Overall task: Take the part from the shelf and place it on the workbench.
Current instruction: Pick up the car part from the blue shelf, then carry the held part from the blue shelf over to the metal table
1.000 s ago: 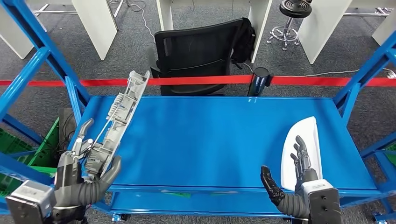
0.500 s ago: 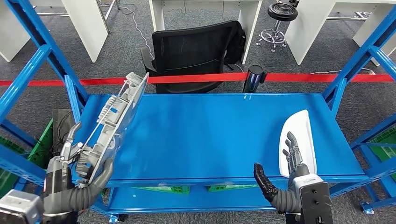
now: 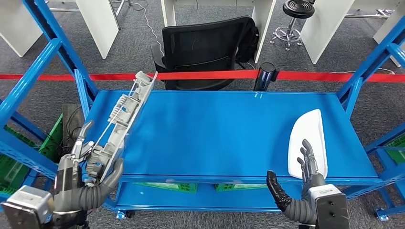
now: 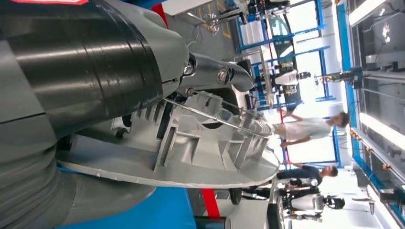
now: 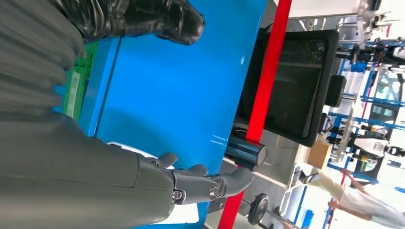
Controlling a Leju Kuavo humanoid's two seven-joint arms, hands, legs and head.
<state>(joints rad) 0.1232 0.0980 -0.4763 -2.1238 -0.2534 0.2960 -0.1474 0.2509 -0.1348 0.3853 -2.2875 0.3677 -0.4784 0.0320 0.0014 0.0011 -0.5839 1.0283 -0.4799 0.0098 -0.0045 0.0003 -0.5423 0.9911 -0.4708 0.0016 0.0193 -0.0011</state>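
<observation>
At the lower left of the head view, the left hand grips the near end of the long grey ribbed part, thumb curled under it and fingers over its ribs. The part stands tilted on its edge, slanting up and away over the left side of the blue counter toward the upper right. The left wrist view shows the same part close against the hand, its ribbed inner face exposed. At the lower right, the right hand holds nothing, fingers straight and spread, thumb out to the side, raised at the counter's near edge in front of a white curved panel lying flat near the right end. Beyond the counter runs a red barrier tape with a dark post, then a black office chair, a black stool and white desks on grey carpet.
</observation>
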